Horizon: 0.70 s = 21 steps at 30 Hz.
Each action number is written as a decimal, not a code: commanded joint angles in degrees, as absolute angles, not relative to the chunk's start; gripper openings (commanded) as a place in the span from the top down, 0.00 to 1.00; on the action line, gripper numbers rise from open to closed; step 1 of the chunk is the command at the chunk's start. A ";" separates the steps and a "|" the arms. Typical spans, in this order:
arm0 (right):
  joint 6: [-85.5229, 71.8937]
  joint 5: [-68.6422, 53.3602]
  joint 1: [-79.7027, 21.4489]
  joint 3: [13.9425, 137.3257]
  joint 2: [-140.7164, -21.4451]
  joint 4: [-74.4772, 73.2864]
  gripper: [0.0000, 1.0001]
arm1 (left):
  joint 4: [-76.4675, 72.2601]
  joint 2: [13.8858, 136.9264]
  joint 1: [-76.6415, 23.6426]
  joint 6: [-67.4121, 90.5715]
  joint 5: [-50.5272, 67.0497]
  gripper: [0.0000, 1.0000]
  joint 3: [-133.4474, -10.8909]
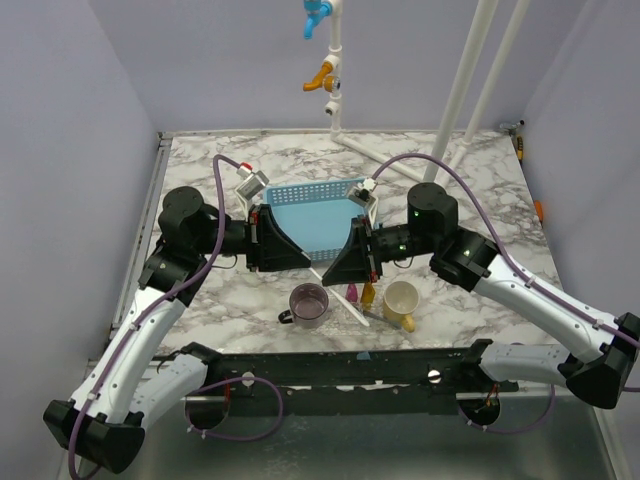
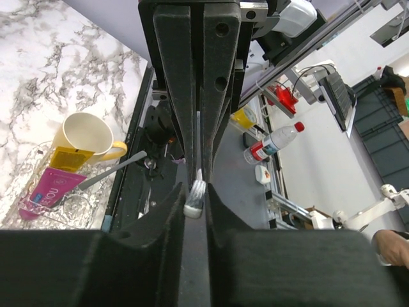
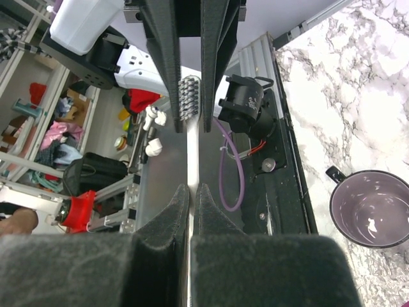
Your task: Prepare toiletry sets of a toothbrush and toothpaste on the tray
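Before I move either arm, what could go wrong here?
The left gripper and the right gripper are both shut on one toothbrush; pulling either away first could wrench or drop it. The left one pinches only the bristle head, so it may slip. A drop could hit the purple mug, missing the tray.

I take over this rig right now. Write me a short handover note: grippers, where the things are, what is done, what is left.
Left gripper: shut on a white plastic toothbrush.
Right gripper: shut on the handle of the same toothbrush.
The magenta-pink squeeze tube and the yellow squeeze tube lie side by side in the clear plastic tray, next to the cream mug.
Done: both pastes are on the tray.
Left: the held brush is not set down yet; probably lay it beside the tubes.
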<state>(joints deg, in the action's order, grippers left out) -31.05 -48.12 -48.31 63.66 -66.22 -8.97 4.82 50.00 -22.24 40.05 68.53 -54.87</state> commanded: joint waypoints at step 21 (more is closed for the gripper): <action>-24.52 -36.45 -48.61 66.56 -62.20 -20.84 0.40 | 33.20 47.18 -34.27 21.85 45.34 1.00 -64.22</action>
<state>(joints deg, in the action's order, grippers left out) -27.18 -42.96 -48.31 63.66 -64.25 -15.29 21.87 48.16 -28.36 28.93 58.76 -60.53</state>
